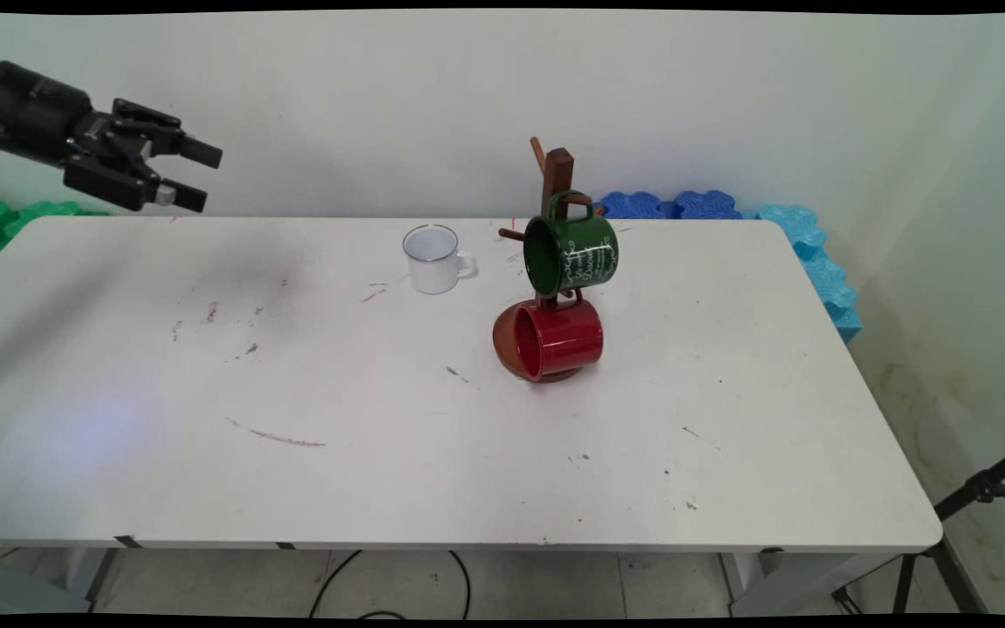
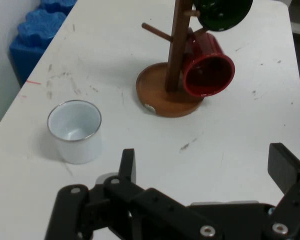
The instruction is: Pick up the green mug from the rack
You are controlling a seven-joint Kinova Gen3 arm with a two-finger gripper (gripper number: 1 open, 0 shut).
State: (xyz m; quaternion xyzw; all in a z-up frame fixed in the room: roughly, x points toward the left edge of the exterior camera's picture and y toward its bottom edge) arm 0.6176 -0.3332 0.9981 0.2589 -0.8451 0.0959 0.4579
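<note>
Overhead: gripper [image 1: 197, 176] spread, empty | green mug [image 2: 223, 12] cut off in hand view

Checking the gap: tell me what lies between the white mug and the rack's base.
Only bare table, scuffed, between the white mug and the rack; the hand view shows it best. The open gripper hangs apart.

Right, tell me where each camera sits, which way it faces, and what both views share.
Main view: fixed above the table's near side, facing the wall; gripper open and empty at upper left.
Hand view: on the hand, looking down over its fingers at the table.
Shared: white mug, mug tree, red mug, green mug.
</note>
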